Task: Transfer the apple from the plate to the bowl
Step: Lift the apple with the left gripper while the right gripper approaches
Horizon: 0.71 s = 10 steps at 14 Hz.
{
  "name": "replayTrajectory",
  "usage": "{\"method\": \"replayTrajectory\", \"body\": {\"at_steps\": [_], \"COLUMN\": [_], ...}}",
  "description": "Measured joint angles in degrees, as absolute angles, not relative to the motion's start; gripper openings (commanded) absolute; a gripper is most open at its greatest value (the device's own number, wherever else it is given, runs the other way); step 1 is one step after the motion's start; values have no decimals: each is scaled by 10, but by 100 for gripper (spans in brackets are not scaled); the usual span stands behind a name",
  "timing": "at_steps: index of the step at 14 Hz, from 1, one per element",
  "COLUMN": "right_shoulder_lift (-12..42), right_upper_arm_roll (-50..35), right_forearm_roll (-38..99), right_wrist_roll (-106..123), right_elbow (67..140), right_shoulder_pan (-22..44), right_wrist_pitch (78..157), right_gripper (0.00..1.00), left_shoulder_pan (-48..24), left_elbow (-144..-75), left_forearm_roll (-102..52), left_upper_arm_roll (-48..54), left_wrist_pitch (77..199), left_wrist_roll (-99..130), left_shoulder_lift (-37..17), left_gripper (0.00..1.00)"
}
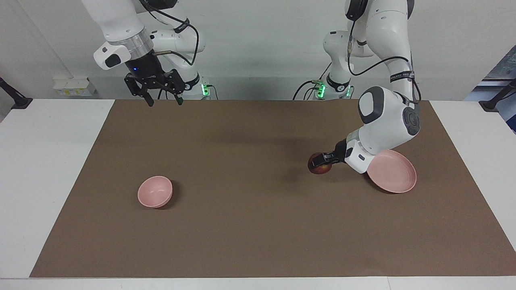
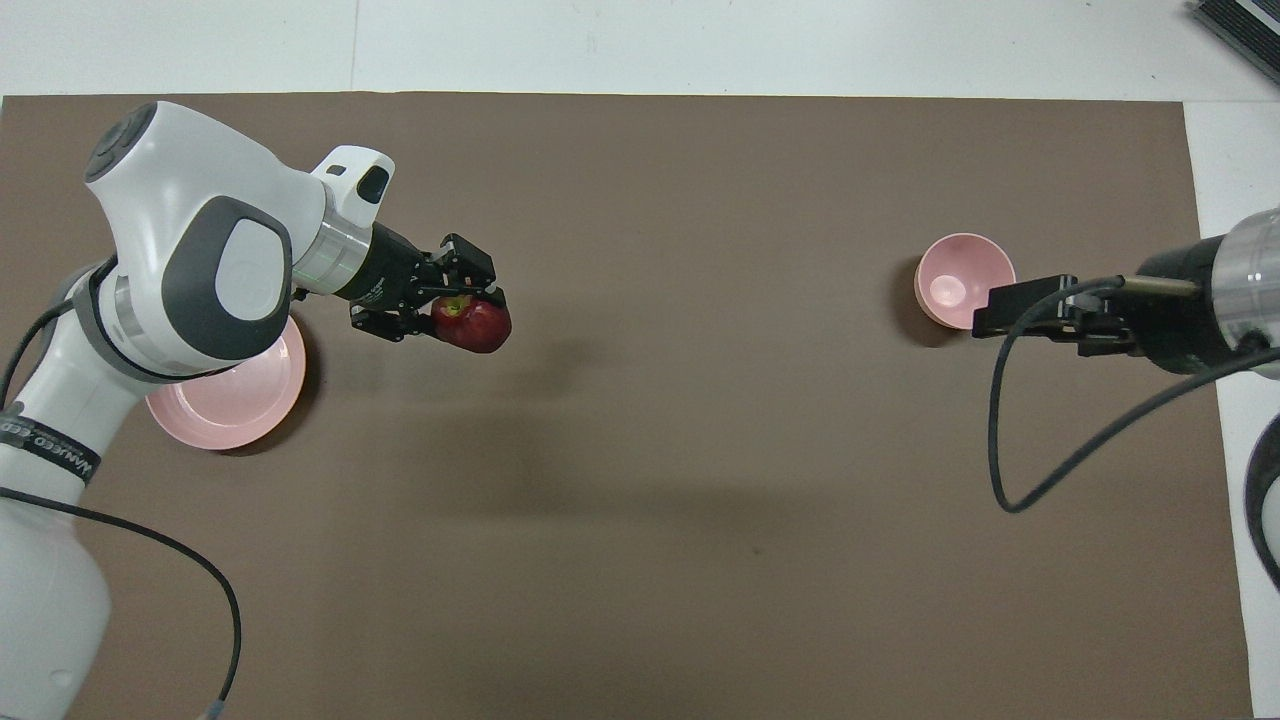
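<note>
Now left gripper (image 1: 322,160) fingers clamped on apple (image 1: 318,166) sides beside plate (image 1: 397,177); firm, smooth, roll-prone; right gripper (image 1: 161,96) fingers apart

the plate (image 1: 395,175) lies on the brown mat (image 1: 258,225) toward the left arm's end, the bowl (image 1: 155,192) well apart toward the right arm's end. the apple (image 1: 319,167) hangs over the mat beside the plate.

Red apple (image 1: 319,167) aloft; plate (image 1: 397,177), bowl (image 1: 155,192) empty.
</note>
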<state>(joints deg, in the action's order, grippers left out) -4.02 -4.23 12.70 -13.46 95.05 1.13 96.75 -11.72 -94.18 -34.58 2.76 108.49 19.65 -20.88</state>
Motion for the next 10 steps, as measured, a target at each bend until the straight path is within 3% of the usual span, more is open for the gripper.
{"method": "replayTrajectory", "body": {"at_steps": [10], "right_shoulder_lift": [-48], "right_upper_arm_roll": [-42], "right_forearm_roll": [340], "right_wrist_roll": [-28], "right_elbow": [1068], "right_shoulder_pan": [11], "right_wrist_pitch": [1090], "right_gripper": [100], "left_shoulder_pan": [-117], "left_elbow": [-941], "left_forearm_roll": [-520], "left_upper_arm_roll": [64], "left_wrist_pitch": [1062], "left_wrist_roll": [204], "left_shoulder_lift": [-209], "left_gripper": [0]}}
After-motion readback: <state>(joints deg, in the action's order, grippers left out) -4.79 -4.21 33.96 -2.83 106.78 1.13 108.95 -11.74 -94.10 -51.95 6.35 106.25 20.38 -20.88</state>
